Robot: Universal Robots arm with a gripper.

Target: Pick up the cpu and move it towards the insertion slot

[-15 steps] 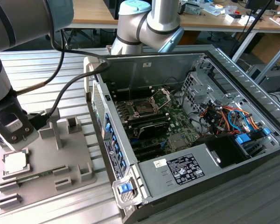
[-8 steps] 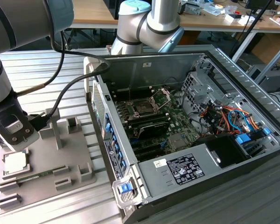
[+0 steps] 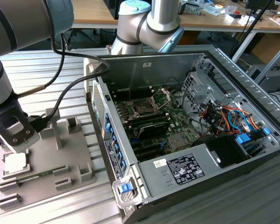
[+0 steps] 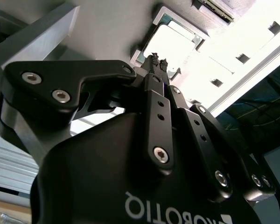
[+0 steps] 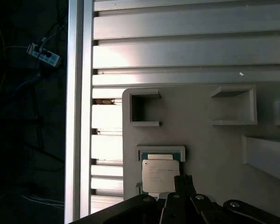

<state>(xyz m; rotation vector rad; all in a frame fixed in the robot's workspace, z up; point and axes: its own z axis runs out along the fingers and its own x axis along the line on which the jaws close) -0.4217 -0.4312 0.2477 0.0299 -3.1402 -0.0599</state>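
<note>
The cpu is a pale square chip lying flat in a recess of the grey fixture plate at the exterior view's left. My gripper hangs just above it, fingers drawn together and nothing between them. In the first wrist view the fingertips sit over one edge of the cpu. The second wrist view shows the shut gripper close to the bright cpu. The insertion slot is a square socket with an open metal frame on the green board inside the computer case.
The open computer case lies to the exterior view's right, its wall between the fixture and the board. A long green memory stick rests on the fixture near the cpu. Upright grey posts stand on the plate. Black cables hang from the arm.
</note>
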